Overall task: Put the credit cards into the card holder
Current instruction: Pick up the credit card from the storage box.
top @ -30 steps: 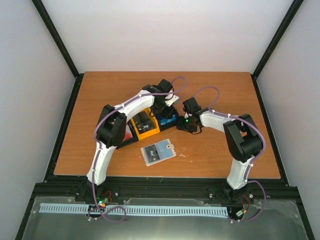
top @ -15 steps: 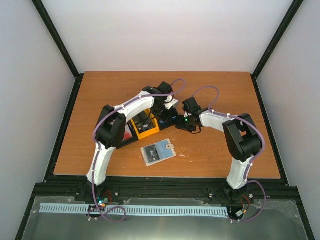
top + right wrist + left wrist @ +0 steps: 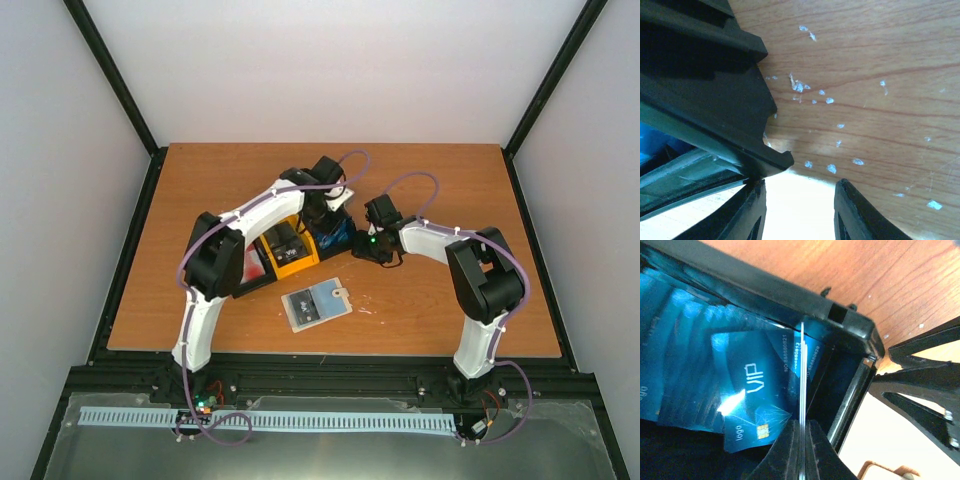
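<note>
the left gripper point(image 3: 801, 429) reaches down into the right-hand compartment of the black-and-yellow tray point(image 3: 770, 282). its jaws are pressed together on a thin card point(image 3: 802, 370). the card stands on its edge, so only its narrow side shows, and its face colour cannot be told. just beside it, in the same compartment, lies a fanned stack of blue credit cards point(image 3: 747, 385). the top one reads "vip".

in the overhead view the tray sits near the middle of the wooden table point(image 3: 450, 180). something dark lies in its yellow middle section. a bit of red shows in the left section, partly hidden by the left arm.

the card holder point(image 3: 318, 303) lies open and flat on the table, near the tray on the side closer to the arm bases. its pale inside faces up and its tab points right. it is apart from both grippers.

the right gripper point(image 3: 800, 202) hangs low at the tray's right end. its jaws are spread with nothing between them, and the tray's black edge is just beside its left finger. the wood under it is dotted with small white specks.
</note>
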Tool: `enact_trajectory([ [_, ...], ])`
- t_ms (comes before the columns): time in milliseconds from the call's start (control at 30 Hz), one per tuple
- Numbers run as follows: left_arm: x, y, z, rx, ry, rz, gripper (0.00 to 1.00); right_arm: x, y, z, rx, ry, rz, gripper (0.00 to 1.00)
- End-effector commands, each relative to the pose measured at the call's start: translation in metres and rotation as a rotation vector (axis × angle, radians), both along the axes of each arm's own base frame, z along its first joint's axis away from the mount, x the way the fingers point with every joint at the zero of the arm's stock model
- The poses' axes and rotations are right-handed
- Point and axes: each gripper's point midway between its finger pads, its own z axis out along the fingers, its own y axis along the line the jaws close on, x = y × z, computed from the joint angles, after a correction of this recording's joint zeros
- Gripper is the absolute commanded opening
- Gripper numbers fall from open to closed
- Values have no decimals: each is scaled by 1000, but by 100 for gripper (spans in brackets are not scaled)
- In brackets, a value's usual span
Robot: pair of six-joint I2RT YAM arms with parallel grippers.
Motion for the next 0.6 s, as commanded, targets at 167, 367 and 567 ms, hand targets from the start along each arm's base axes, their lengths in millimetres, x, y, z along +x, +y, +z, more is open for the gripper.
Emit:
enact_trajectory([
  [167, 10, -1, 67, -54, -166, -20, 0, 3, -10, 41, -18, -102, 15, 44],
  [367, 9, 2, 98, -139, -196, 9, 1, 4, -1, 80, 83, -169, 61, 52],
  [567, 15, 19, 132, -352, -184, 83, 1, 11, 27, 127, 316, -234, 100, 64],
])
